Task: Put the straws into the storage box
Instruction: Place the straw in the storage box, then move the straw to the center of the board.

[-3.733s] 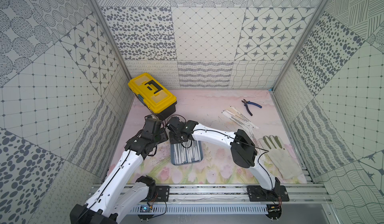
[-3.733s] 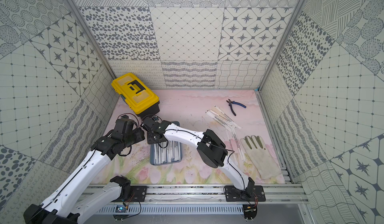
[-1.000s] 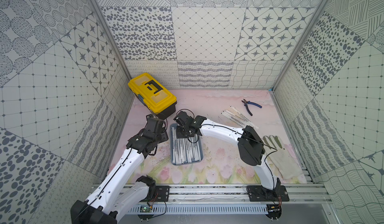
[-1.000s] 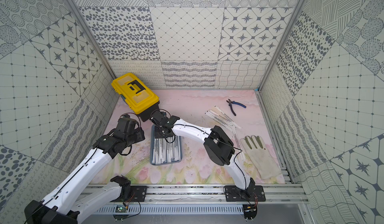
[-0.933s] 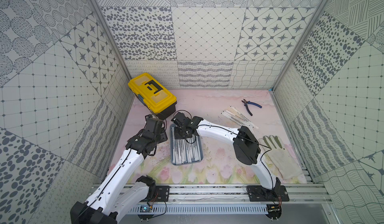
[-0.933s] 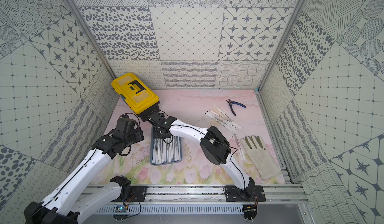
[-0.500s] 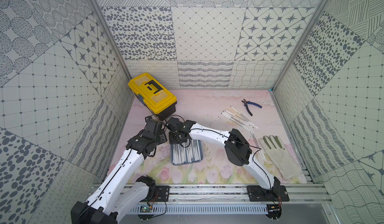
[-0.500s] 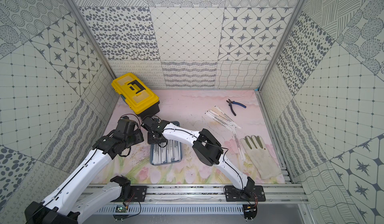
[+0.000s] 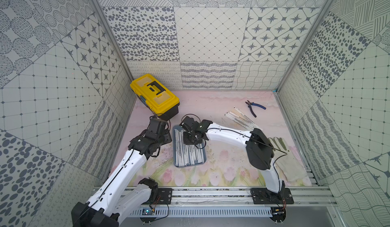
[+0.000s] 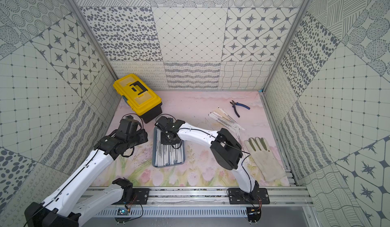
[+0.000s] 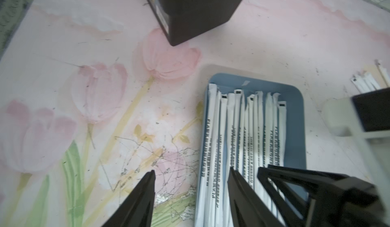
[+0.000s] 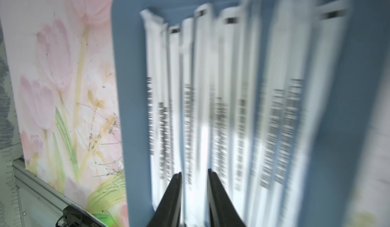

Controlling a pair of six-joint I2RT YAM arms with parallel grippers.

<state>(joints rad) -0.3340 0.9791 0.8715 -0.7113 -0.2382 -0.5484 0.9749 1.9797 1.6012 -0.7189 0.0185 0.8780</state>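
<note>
Pink flowered mat between patterned walls. Blue tray mid-mat, filled with many straws lying lengthwise. More loose straws well beyond tray's far right corner. Right claw low over tray's far end, parted only narrowly, one of them in gap, seemingly not gripped. Left claw wide apart and empty at tray's left rim. Best now: open wider before lifting, rise straight up, avoid dragging neighbours over low rim. Hold left claw clear, ready to steady tray.

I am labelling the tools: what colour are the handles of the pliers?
The pliers have blue handles, clearest in a top view.
</note>
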